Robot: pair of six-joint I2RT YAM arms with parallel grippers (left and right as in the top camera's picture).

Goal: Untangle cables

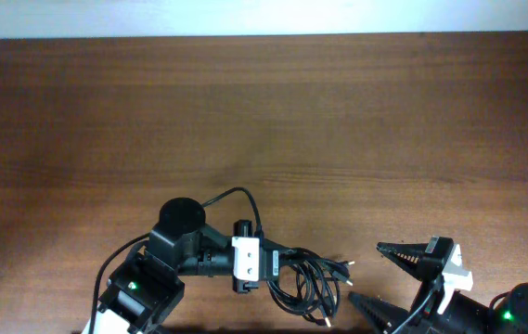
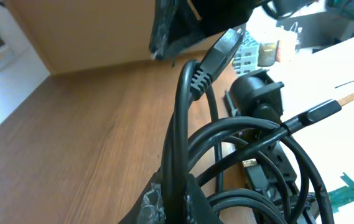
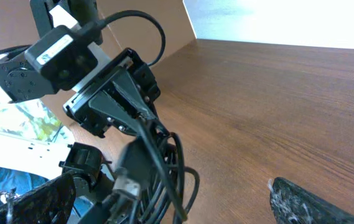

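Observation:
The cables are thin black cords knotted into one bundle near the table's front edge, with small silvery-tipped plugs sticking out to the right. My left gripper is shut on the bundle's left side. In the left wrist view a black strand runs up from between the shut fingers, and a plug points away. My right gripper stands open just right of the bundle, apart from it. In the right wrist view the cables hang from my shut left gripper.
The wooden table stretches away behind the arms. A thicker black arm cable arcs over the left wrist. The left arm's base and the right arm's base sit at the front edge.

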